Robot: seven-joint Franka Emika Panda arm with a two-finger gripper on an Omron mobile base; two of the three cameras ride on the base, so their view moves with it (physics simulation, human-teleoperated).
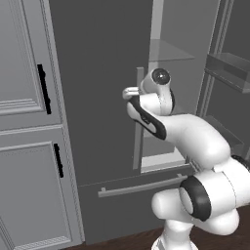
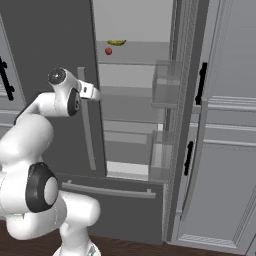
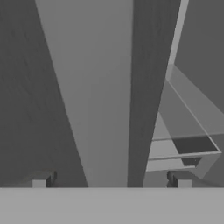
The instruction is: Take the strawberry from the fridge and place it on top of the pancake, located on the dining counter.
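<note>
grey cabinets flank the fridge (image 2: 145,20), whose right door stands open. from the gripper (image 3: 111,181), jaws spread wide and holding nothing, a bar handle (image 3: 103,100) runs up between the fingertips. the strawberry (image 2: 108,51) rests on an upper shelf beside a yellow fruit (image 2: 116,42). best to lift clear of the handle, then reach up in.

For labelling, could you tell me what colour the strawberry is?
Red; the strawberry shows best in the right base view.
</note>
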